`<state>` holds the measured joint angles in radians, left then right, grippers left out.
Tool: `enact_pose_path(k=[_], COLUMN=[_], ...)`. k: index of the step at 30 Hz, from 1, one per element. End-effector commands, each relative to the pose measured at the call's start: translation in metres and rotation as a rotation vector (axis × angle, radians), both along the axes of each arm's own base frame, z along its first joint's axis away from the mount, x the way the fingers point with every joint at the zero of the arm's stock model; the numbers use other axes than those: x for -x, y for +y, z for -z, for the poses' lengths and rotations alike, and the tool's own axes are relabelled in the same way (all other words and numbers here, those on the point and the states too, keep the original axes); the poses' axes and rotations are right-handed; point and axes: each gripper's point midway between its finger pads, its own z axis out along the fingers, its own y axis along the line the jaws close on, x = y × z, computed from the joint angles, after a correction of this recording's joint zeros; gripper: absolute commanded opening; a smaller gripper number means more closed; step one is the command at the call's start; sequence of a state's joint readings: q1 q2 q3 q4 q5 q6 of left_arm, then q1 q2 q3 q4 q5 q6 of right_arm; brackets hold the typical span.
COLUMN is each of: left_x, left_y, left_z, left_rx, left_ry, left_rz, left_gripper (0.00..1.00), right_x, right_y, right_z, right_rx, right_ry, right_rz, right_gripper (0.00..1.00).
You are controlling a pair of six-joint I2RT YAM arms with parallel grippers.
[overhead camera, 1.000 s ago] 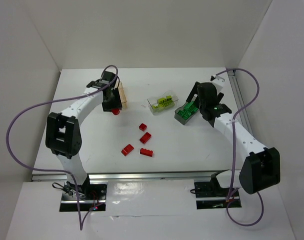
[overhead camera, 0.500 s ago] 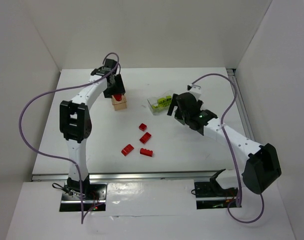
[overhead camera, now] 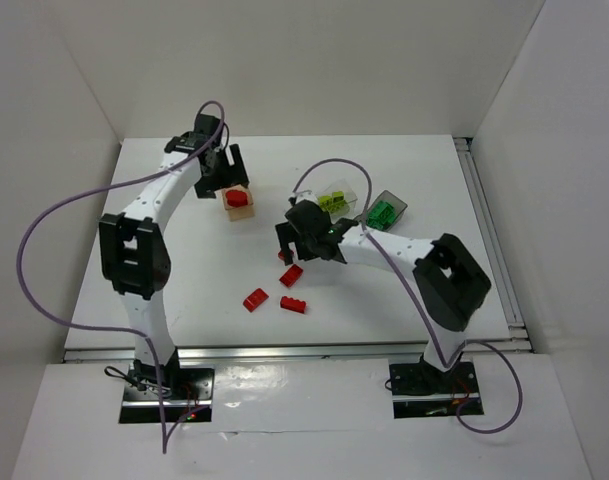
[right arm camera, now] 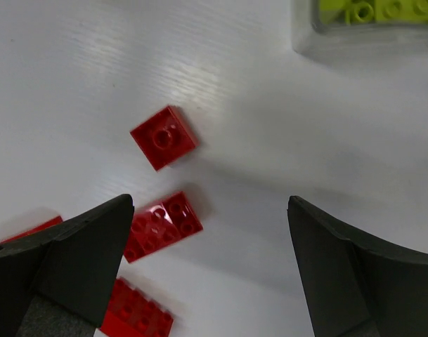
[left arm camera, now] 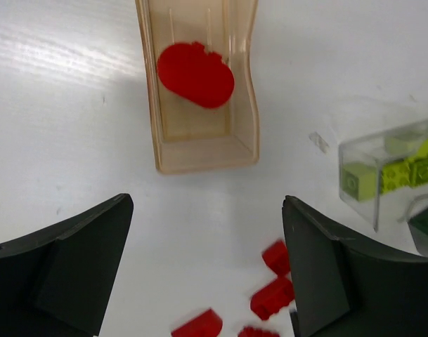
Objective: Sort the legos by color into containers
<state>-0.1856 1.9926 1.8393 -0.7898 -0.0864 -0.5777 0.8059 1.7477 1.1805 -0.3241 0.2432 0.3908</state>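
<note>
My left gripper (overhead camera: 224, 176) (left arm camera: 206, 239) hangs open above the peach-orange container (overhead camera: 242, 211) (left arm camera: 199, 151), with nothing between its fingers. One red lego (overhead camera: 235, 196) (left arm camera: 195, 74) lies inside that container. My right gripper (overhead camera: 302, 247) (right arm camera: 210, 246) is open above the loose red legos on the table: a square one (right arm camera: 164, 137), a longer one (overhead camera: 291, 275) (right arm camera: 161, 225) by its left finger, and two more (overhead camera: 255, 299) (overhead camera: 293, 304) nearer the front. The clear container (overhead camera: 350, 191) (right arm camera: 368, 38) holds yellow-green legos (overhead camera: 333, 201). The dark grey container (overhead camera: 395, 201) holds green legos (overhead camera: 380, 213).
White walls close the table at the back and both sides. A metal rail (overhead camera: 484, 210) runs along the right edge. Purple cables loop above both arms. The clear and grey containers stand close together right of centre.
My left gripper moved over the peach-orange container and opened, and the red lego it held now lies inside. My right arm swung left from the dark grey container to above the loose red legos.
</note>
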Motion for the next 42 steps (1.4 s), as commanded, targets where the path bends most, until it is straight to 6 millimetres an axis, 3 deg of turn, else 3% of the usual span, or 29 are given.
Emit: enact_pose_path(k=[1, 2, 3, 4, 6, 7, 11, 12, 15, 16, 21, 23, 24, 27, 29, 33, 38, 39, 42], left_x=[0.02, 0.027, 0.031, 0.034, 0.04, 0.045, 0.055, 0.056, 0.061, 0.062, 0.069, 0.07, 0.073, 0.073, 0.073, 0.073, 0.071, 0.071, 0.071], left_y=[-0.005, -0.006, -0.005, -0.002, 0.009, 0.01, 0.032, 0.044, 0.062, 0.074, 0.085, 0.089, 0.087, 0.089, 0.093, 0.089, 0.087, 0.087, 0.091], left_z=[-0.061, -0.061, -0.078, -0.079, -0.086, -0.095, -0.111, -0.114, -0.125, -0.123, -0.127, -0.123, -0.124, -0.125, -0.125, -0.126, -0.12, -0.12, -0.12], left_rx=[0.06, 0.05, 0.051, 0.043, 0.035, 0.038, 0.017, 0.008, -0.008, -0.012, 0.01, 0.008, 0.022, 0.031, 0.03, 0.045, 0.059, 0.059, 0.058], left_ry=[-0.136, -0.133, -0.173, -0.176, -0.184, -0.199, -0.234, -0.237, -0.258, -0.248, -0.255, -0.246, -0.247, -0.256, -0.256, -0.255, -0.245, -0.245, -0.246], left_rz=[0.041, 0.043, 0.051, 0.044, 0.02, 0.02, -0.013, -0.043, -0.069, -0.096, -0.108, -0.117, -0.119, -0.122, -0.131, -0.119, -0.119, -0.119, -0.128], left_gripper=[0.96, 0.96, 0.96, 0.96, 0.96, 0.96, 0.96, 0.96, 0.96, 0.96, 0.96, 0.96, 0.95, 0.95, 0.95, 0.95, 0.95, 0.95, 0.95], right_x=[-0.025, -0.029, -0.031, -0.033, -0.04, -0.039, -0.042, -0.041, -0.041, -0.037, -0.03, -0.028, -0.028, -0.027, -0.028, -0.031, -0.025, -0.025, -0.029], right_y=[0.037, 0.04, 0.049, 0.05, 0.059, 0.06, 0.071, 0.072, 0.075, 0.077, 0.076, 0.074, 0.073, 0.07, 0.065, 0.061, 0.061, 0.062, 0.06], right_z=[-0.012, -0.008, -0.01, 0.003, 0.002, 0.014, 0.022, 0.022, 0.019, 0.017, 0.021, 0.027, 0.027, 0.031, 0.036, 0.039, 0.046, 0.046, 0.037], right_rx=[-0.006, 0.006, 0.006, 0.035, 0.029, 0.048, 0.039, 0.034, 0.021, 0.025, 0.049, 0.063, 0.064, 0.085, 0.11, 0.138, 0.156, 0.156, 0.16], right_ry=[-0.08, -0.079, -0.089, -0.078, -0.085, -0.061, -0.046, -0.042, -0.037, -0.032, -0.013, 0.003, 0.003, 0.015, 0.018, 0.013, 0.023, 0.023, 0.002], right_rz=[-0.131, -0.141, -0.157, -0.174, -0.188, -0.205, -0.231, -0.237, -0.236, -0.246, -0.262, -0.263, -0.263, -0.257, -0.244, -0.236, -0.253, -0.253, -0.239], right_gripper=[0.98, 0.98, 0.98, 0.98, 0.97, 0.95, 0.76, 0.67, 0.64, 0.64, 0.69, 0.64, 0.56, 0.56, 0.71, 0.75, 0.53, 0.43, 0.35])
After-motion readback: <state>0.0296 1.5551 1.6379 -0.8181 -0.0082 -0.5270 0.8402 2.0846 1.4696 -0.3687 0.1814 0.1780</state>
